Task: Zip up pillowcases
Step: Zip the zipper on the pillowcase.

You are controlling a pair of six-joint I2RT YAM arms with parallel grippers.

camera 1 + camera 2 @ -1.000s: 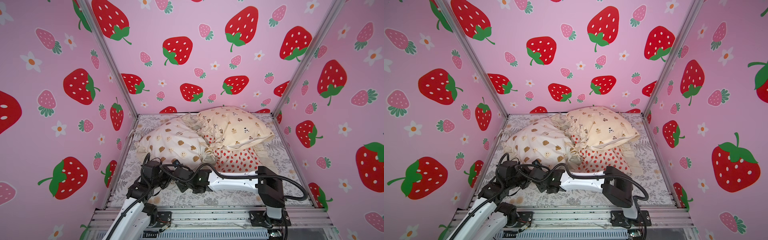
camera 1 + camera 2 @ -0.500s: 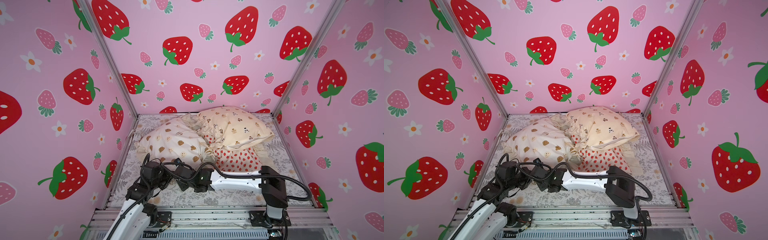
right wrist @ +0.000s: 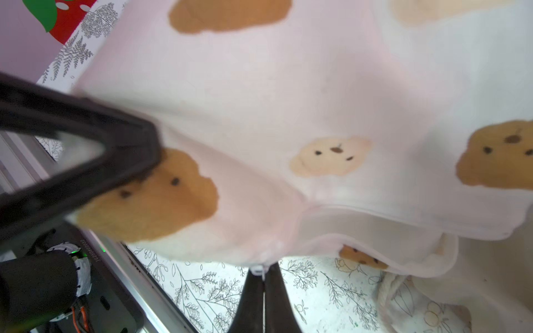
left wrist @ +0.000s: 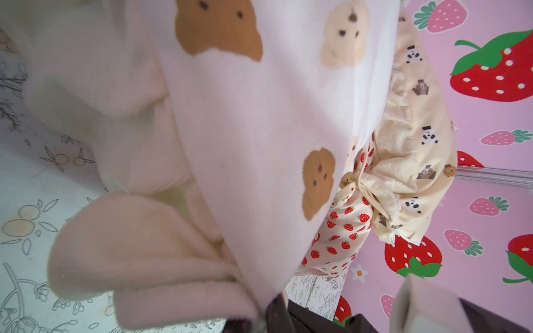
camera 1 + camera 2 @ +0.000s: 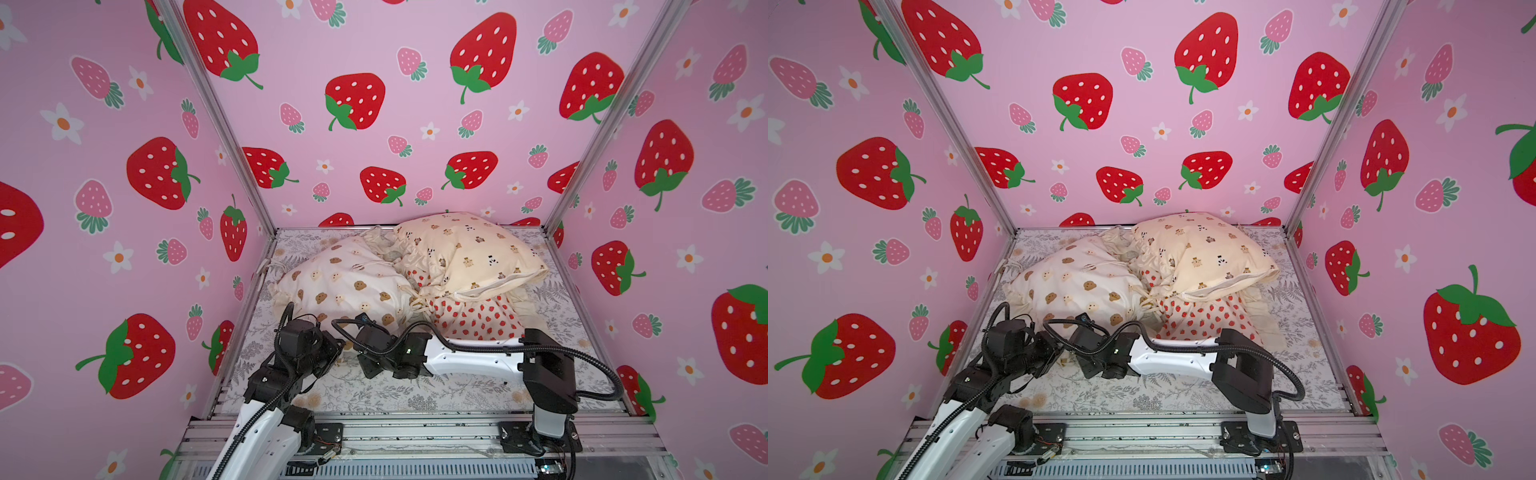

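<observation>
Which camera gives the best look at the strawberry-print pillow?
A top view: the strawberry-print pillowcase shows its near side and ruffle, though the bears-and-pandas pillowcase lies on it. The left wrist view catches only a strip of it past the bear-face pillowcase. The right wrist view shows none.

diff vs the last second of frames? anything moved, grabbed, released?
The right arm crept slightly up or forward, toward the pillows. The right pincer closed the last bit and is now fully shut at the bear-face pillowcase edge, on what looks like its zipper tab. Unchanged: the left pincer stays clamped on the same pillowcase. The bears-and-pandas pillow and strawberry pillow did not shift.
</observation>
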